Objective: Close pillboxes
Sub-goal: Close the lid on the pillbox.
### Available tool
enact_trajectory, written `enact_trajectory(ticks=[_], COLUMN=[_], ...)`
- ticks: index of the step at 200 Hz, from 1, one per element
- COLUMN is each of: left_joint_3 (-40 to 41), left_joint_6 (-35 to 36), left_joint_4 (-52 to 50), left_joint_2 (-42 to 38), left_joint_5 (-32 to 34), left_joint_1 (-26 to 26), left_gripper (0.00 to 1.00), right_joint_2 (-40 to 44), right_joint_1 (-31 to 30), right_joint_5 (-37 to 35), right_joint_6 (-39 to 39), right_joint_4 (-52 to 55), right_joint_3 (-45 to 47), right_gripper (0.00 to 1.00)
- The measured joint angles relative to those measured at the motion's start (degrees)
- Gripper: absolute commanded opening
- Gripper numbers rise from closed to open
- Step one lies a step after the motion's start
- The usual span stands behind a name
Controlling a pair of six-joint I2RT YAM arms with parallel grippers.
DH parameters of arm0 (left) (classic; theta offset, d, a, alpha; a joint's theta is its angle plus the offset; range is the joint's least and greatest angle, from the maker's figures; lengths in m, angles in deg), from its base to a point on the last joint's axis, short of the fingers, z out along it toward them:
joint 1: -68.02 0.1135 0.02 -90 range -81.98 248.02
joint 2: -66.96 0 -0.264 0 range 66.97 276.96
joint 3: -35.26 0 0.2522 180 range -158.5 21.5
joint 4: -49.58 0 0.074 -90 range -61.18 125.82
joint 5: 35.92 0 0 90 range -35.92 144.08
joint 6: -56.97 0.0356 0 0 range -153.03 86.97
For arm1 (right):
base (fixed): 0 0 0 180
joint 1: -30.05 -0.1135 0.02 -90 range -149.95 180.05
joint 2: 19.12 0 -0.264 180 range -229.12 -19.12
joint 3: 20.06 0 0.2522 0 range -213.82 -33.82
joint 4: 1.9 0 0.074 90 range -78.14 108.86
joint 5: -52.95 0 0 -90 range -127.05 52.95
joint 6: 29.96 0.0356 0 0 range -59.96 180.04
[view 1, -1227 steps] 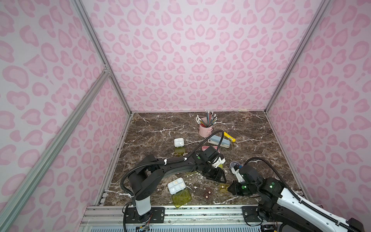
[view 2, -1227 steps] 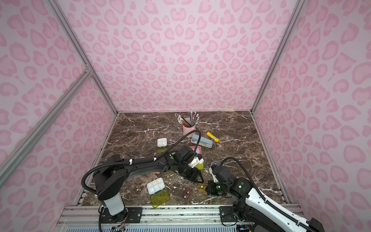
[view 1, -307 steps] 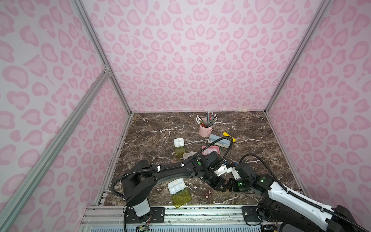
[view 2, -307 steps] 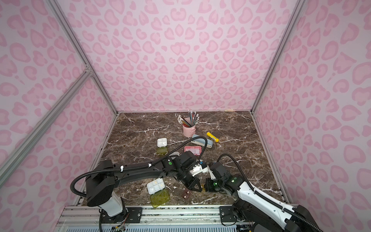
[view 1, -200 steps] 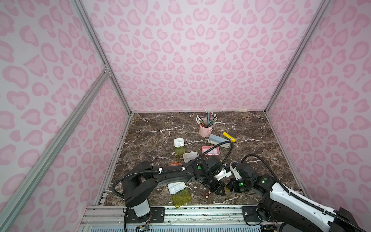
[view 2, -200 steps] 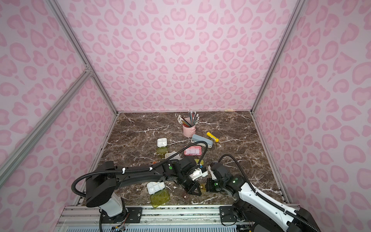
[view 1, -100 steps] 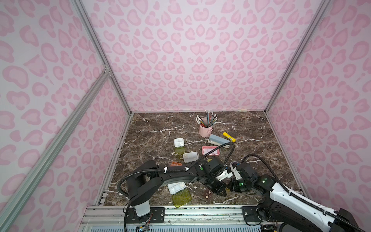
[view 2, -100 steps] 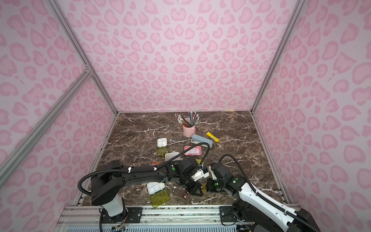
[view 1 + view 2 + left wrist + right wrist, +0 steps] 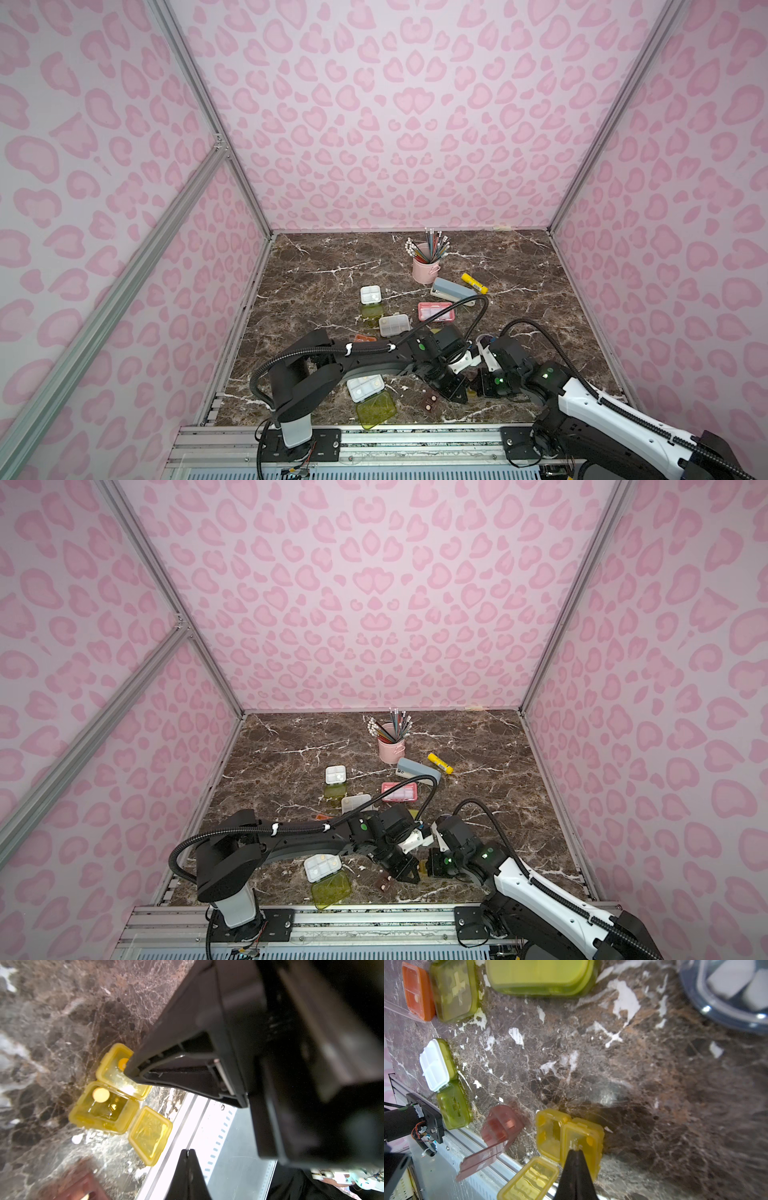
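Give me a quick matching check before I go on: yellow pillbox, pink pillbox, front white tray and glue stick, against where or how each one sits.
Things:
1. yellow pillbox
2. pink pillbox
3. front white tray
4. glue stick

Places or states:
a. by the right end of the stapler
b. green lid folded open toward the rail
c. under the tip of the shut right gripper
d. just in front of the stapler

Pairs: 1-c, 2-d, 3-b, 4-a
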Motion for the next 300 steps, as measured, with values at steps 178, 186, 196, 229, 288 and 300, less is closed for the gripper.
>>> enact_trajectory(ticks=[178,186,196,229,288,300], left_joint_3=[-2.05,-2.14,-2.32,-2.86,-3.17,-3.17], left_joint_6=[-2.93,-3.10,-3.15,-3.56,-4.02,-4.17], left_joint_4=[-2.23,-2.23,-2.21,-2.21,-2.21,-2.21], left_joint_2=[2.36,2.36,2.36,3.02,3.65,3.85], left_joint_5=[6.99,7.06,7.26,7.52,8.13,8.13], left_joint_1=[2.05,2.05,2.10,2.10,2.16,2.16], left_gripper=[0.03,0.03,0.03,0.03,0.03,0.03], right_joint_2=[0.98,0.87,0.87,0.61,0.92,0.94], right_joint_1=[0.02,0.02,0.02,0.02,0.02,0.02], right_joint_5=[0.26,0.26,0.28,0.66,0.66,0.66], right_joint_6=[0.04,0.04,0.04,0.04,0.20,0.20], right_joint_4=[-0.17,-0.22,-0.26,-0.74,-0.83,-0.83], right_joint_3=[0.55,0.55,0.55,0.55,0.63,0.66], right_gripper=[0.00,0.00,0.00,0.00,0.00,0.00])
